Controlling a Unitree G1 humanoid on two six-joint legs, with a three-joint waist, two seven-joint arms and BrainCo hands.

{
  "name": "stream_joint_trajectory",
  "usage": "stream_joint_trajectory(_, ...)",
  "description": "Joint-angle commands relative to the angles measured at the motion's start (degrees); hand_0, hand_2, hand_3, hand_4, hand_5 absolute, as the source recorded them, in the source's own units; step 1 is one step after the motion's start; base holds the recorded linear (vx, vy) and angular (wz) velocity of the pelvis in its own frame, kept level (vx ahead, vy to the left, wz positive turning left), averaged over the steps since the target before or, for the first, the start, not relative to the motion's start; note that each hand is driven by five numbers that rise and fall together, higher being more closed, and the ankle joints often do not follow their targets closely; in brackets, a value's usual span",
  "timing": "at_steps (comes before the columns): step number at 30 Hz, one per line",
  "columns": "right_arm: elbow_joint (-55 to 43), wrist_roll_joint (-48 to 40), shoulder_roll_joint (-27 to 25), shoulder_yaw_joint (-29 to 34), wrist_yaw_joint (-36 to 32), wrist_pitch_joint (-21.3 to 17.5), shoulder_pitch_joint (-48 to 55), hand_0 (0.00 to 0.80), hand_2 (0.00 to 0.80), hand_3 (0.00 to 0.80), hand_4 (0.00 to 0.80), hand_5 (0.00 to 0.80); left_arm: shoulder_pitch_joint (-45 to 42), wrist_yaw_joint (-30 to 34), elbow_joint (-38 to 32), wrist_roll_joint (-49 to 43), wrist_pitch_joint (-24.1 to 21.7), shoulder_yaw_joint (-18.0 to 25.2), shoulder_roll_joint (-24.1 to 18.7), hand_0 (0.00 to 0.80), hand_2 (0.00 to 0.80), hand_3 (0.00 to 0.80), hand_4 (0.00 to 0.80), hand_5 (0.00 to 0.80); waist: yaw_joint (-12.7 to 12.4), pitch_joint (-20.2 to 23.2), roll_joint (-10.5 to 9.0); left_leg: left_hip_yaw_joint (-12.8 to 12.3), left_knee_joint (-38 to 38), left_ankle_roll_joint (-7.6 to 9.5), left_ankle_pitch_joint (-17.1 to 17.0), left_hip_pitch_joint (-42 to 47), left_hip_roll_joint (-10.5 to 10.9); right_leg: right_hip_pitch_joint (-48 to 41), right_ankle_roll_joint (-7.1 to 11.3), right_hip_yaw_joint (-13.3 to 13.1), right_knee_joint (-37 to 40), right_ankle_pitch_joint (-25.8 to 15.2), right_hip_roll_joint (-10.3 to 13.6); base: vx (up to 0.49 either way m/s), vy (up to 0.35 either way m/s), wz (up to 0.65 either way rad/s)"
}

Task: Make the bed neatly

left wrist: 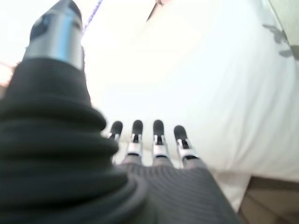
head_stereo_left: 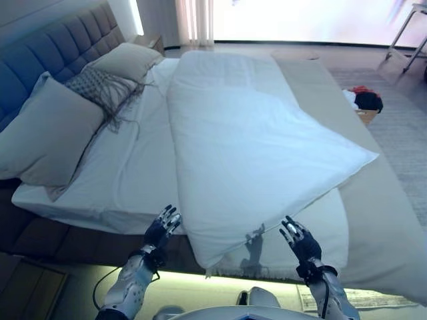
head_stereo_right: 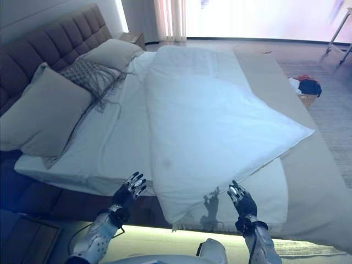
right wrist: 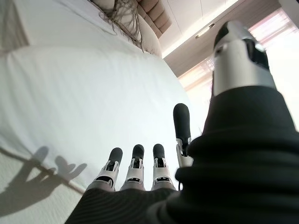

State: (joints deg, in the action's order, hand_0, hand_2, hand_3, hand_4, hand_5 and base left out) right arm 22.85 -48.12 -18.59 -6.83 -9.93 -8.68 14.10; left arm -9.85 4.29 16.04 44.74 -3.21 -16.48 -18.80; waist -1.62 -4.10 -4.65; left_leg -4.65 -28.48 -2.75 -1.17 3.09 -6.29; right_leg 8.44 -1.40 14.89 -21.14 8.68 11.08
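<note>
A white duvet [head_stereo_left: 253,147] lies folded and skewed across the bed, one corner pointing right and its near edge hanging over the bed's side. The white sheet [head_stereo_left: 127,173] is bare to its left. Two grey pillows [head_stereo_left: 47,130] and a fringed cushion [head_stereo_left: 100,87] lean by the tufted headboard [head_stereo_left: 53,47]. My left hand [head_stereo_left: 162,229] is open, held at the bed's edge just left of the duvet's near corner. My right hand [head_stereo_left: 298,240] is open, just below the duvet's hanging edge, touching nothing. The duvet fills much of both wrist views [right wrist: 84,93].
A beige bedspread [head_stereo_left: 380,220] covers the bed's right part. A basket with dark and red clothes [head_stereo_left: 363,101] stands on the rug beyond the bed. A nightstand [head_stereo_left: 150,41] is by the headboard. Metal legs of a stand [head_stereo_left: 407,33] are at far right.
</note>
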Motion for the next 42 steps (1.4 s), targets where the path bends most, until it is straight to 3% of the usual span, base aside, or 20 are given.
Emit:
stream_joint_trajectory(1,-3.22,-4.04,-3.23,0.06,-0.19,-1.30,-1.12,0.000,0.000,0.000,0.000,0.000,-0.97,2.04,-7.11,-0.32,-3.32,1.69,0.57,0.000,0.000,0.000,0.000,0.000,-0.25,-2.56,-0.91,-4.61,-2.07,0.42,2.69,-6.16,-0.10,-8.80,4.83,2.22,16.14,-10.68,-1.82,0.055,-0.095,-0.01)
stream_joint_trajectory(5,-5.08,-4.60,-3.58,-0.82,3.60,-0.52,-1.83,0.000,0.000,0.000,0.000,0.000,-1.01,3.64,-6.58,0.24,-2.56,2.94,-0.07,0.000,0.000,0.000,0.000,0.000,-1.15,-2.01,1.17,-2.65,18.67,-1.61,-3.71,-3.71,-3.47,-10.47,5.43,1.17,17.93,-9.23,-4.12,0.134,0.045,0.05)
stream_joint_trajectory(7,-5.93,-4.75,-3.51,-0.61,4.03,-0.25,-1.01,0.000,0.000,0.000,0.000,0.000,-1.01,4.05,-6.45,-0.44,-2.21,2.91,0.34,0.000,0.000,0.000,0.000,0.000,-1.74,-1.17,2.28,-0.53,26.23,-3.70,-8.34,-3.64,-4.92,-11.16,5.64,0.62,18.80,-8.60,-5.00,0.179,0.112,0.05)
stream_joint_trajectory(10,-6.65,-3.79,-3.01,-0.39,4.10,-0.27,0.28,0.000,0.000,0.000,0.000,0.000,-0.77,4.50,-5.95,-0.90,-2.21,2.75,1.10,0.000,0.000,0.000,0.000,0.000,-2.25,-0.84,3.28,0.11,29.24,-5.40,-11.89,-4.81,-6.92,-12.26,5.54,0.62,18.69,-7.25,-4.91,0.148,0.105,-0.08)
stream_joint_trajectory(14,-6.76,-3.96,-2.82,-0.85,4.66,-0.91,0.22,0.000,0.000,0.000,0.000,0.000,-0.39,5.70,-5.04,-0.90,-2.15,3.26,0.99,0.000,0.000,0.000,0.000,0.000,-1.99,-0.68,3.92,-0.76,28.26,-5.40,-10.31,-4.65,-7.41,-12.58,5.60,1.20,17.44,-6.21,-3.62,0.121,0.110,-0.11)
stream_joint_trajectory(17,-6.90,-5.10,-2.62,-0.51,4.61,-0.72,0.51,0.000,0.000,0.000,0.000,0.000,-0.39,6.64,-5.28,-0.78,-1.33,4.08,0.13,0.000,0.000,0.000,0.000,0.000,-1.71,-0.55,3.61,-0.85,24.57,-5.00,-7.13,-4.21,-6.74,-12.54,6.04,1.08,16.49,-6.06,-2.17,0.106,0.120,-0.05)
stream_joint_trajectory(19,-6.64,-5.82,-1.77,-0.38,4.77,-0.86,0.59,0.000,0.000,0.000,0.000,0.000,-0.45,6.48,-6.25,-1.10,-0.75,4.35,-0.67,0.000,0.000,0.000,0.000,0.000,-1.39,-0.90,3.02,-2.10,20.94,-3.35,-1.37,-3.47,-5.16,-12.37,7.02,0.54,14.95,-6.19,0.23,0.098,0.188,-0.18)
stream_joint_trajectory(22,-6.12,-6.31,-0.04,0.42,4.14,-1.54,1.86,0.000,0.000,0.000,0.000,0.000,-0.54,6.27,-7.52,-1.49,-0.96,3.85,-2.17,0.000,0.000,0.000,0.000,0.000,-0.93,-0.36,3.71,-3.47,24.21,-2.05,-0.96,-1.88,-4.10,-12.20,8.90,0.46,13.99,-7.06,1.99,0.112,0.239,-0.12)
stream_joint_trajectory(25,-5.56,-6.10,2.05,0.68,5.29,-1.67,2.39,0.000,0.000,0.000,0.000,0.000,-0.29,5.25,-7.62,-2.02,-0.75,4.30,-3.69,0.000,0.000,0.000,0.000,0.000,-1.14,-0.72,3.65,-3.46,25.06,-0.41,0.50,-0.66,-2.11,-11.22,11.17,0.04,11.65,-8.93,5.71,0.105,0.250,0.13)
stream_joint_trajectory(28,-6.45,-5.57,3.40,0.61,2.35,-1.11,3.16,0.000,0.000,0.000,0.000,0.000,-1.75,3.74,-9.24,-2.84,-0.62,5.53,-4.53,0.000,0.000,0.000,0.000,0.000,-2.12,-1.02,3.41,-2.93,25.18,1.39,2.41,-0.26,0.11,-10.48,11.86,0.11,11.35,-11.69,8.90,0.078,0.220,0.19)
stream_joint_trajectory(34,-3.47,-6.03,5.25,1.91,3.60,-1.27,1.56,0.000,0.000,0.000,0.000,0.000,-1.52,2.47,-9.19,-1.56,0.66,7.16,-4.68,0.000,0.000,0.000,0.000,0.000,-3.42,-0.25,3.33,-3.52,27.06,3.88,3.69,0.87,3.97,-9.44,12.14,0.13,10.72,-16.23,12.60,0.074,0.241,0.04)
stream_joint_trajectory(38,0.05,-8.37,6.12,4.84,5.86,-1.51,0.10,0.000,0.000,0.000,0.000,0.000,-1.68,1.59,-9.63,-2.86,2.41,6.85,-4.39,0.000,0.000,0.000,0.000,0.000,-4.11,0.02,3.31,-3.81,27.01,5.81,4.57,1.06,6.20,-7.61,11.09,1.74,5.57,-17.41,13.82,0.081,0.212,-0.04)
stream_joint_trajectory(42,4.01,-7.34,5.03,5.99,6.19,-1.98,-0.66,0.000,0.000,0.000,0.000,0.000,-1.96,1.82,-9.06,-3.32,3.45,7.20,-5.05,0.000,0.000,0.000,0.000,0.000,-2.91,0.02,2.60,-4.74,27.13,6.32,5.52,2.31,7.55,-4.96,10.48,1.06,6.62,-18.09,11.50,0.118,0.031,-0.13)
